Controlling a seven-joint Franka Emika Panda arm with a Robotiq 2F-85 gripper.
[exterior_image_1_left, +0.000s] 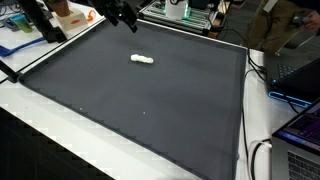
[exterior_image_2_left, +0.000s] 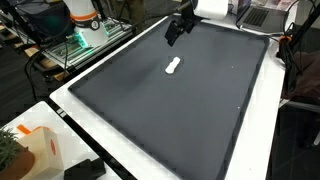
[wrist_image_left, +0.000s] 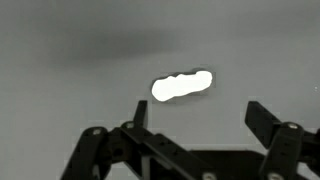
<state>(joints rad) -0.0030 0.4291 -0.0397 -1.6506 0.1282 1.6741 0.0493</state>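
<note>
Over dark mat (exterior_image_1_left: 140, 110), with hand (wrist_image_left: 197, 118) wide open and empty above white lump (wrist_image_left: 181, 86): jaws spread along its length, lower straight.

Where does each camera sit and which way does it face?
In an exterior view: high beside the dark mat, looking down across it; open gripper at top.
In an exterior view: high off a corner of the dark mat, looking diagonally along it; gripper shows.
Wrist view: looks down at the dark mat; fingers at bottom.
All share the white object.
</note>
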